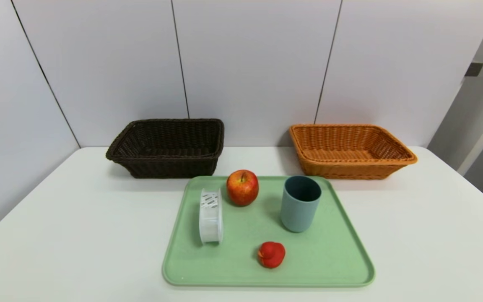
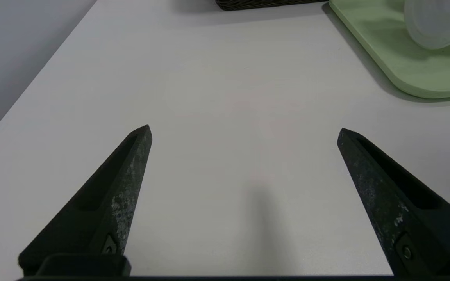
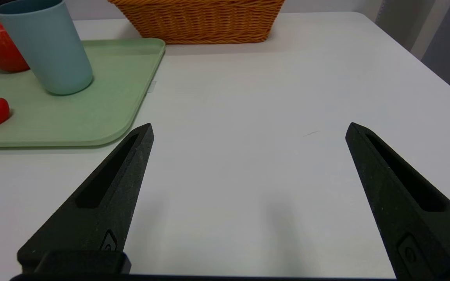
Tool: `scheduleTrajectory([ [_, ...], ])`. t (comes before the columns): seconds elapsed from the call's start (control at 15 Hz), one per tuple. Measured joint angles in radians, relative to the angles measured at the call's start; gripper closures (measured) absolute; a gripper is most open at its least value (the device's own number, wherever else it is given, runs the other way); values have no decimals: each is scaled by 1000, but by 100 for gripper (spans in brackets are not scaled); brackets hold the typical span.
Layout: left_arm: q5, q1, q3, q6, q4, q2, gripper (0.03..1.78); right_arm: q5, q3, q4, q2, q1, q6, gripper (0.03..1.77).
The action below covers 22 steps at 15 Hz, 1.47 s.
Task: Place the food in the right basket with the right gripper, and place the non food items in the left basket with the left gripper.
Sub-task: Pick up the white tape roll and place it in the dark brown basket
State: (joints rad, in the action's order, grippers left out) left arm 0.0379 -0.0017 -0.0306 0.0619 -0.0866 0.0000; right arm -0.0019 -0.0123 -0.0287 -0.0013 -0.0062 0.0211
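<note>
Four items (image 1: 242,187) crowding green tray (image 1: 333,268)

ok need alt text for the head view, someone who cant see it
A green tray on a white table holds a red apple, a blue-grey cup, a clear plastic container on its side and a small red toy. Behind stand a dark brown basket left and an orange basket right.

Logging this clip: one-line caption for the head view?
Green tray holding apple, cup, clear box and red toy; dark basket left, orange basket right.
</note>
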Motion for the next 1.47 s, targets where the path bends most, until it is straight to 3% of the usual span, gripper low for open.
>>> scheduleTrajectory([
  [1.13,-18,0,-11,-23,-4,0,12,-3,-1,3,0,0,-1,10],
  [1.47,-52,0,-194,-31,-137,73,12,1,-187,-122,19,0,5,10],
])
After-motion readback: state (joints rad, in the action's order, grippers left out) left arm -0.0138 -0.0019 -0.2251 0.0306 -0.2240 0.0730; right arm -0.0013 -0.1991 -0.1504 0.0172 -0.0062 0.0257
